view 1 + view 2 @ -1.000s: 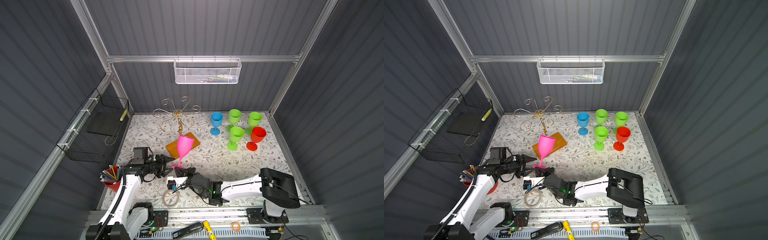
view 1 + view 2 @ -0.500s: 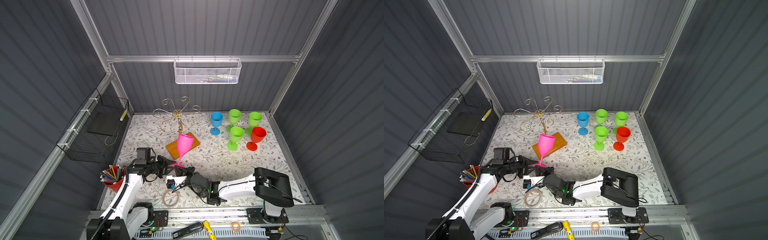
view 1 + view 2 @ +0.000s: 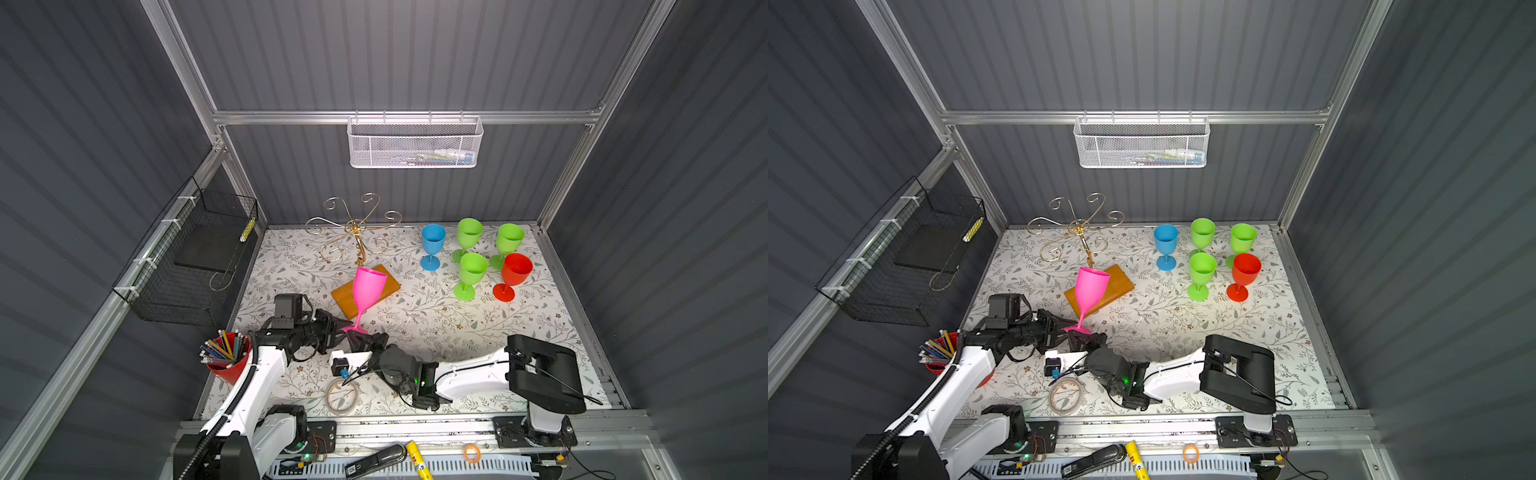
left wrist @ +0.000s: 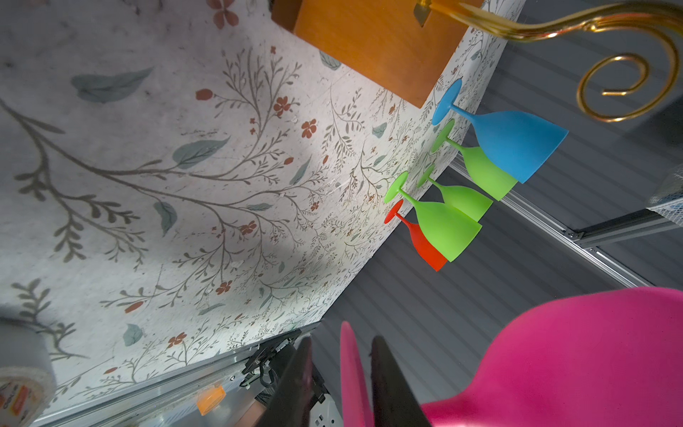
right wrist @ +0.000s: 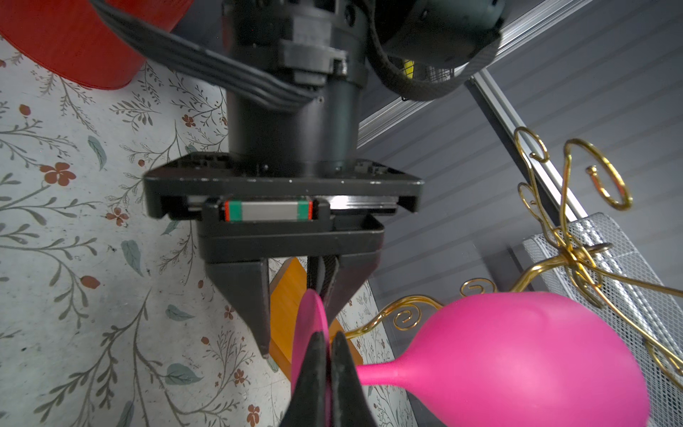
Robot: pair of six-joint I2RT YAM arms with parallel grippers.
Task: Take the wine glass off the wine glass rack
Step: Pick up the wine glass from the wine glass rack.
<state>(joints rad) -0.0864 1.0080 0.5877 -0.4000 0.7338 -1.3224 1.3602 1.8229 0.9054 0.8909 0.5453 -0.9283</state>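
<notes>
Wine glass (image 3: 368, 286), pink, leans tilted, off the wine glass rack (image 3: 353, 232); right gripper (image 5: 329, 347) pinches its foot tight, left gripper (image 4: 342, 344) straddles it, jaws apart

bare mat (image 3: 419, 307) between rack (image 3: 386, 283), goblets (image 3: 471, 268)

Red pencil cup (image 3: 227, 369) — tape roll (image 3: 342, 397) lying flat nearby.

Two black fingers (image 4: 295, 388) of the left gripper (image 4: 347, 384) straddle the round foot of a pink plastic wine glass (image 4: 554, 362) — a gap at one finger — above a floral-print mat (image 4: 148, 185); a blue goblet (image 4: 513, 144) stands beyond
</notes>
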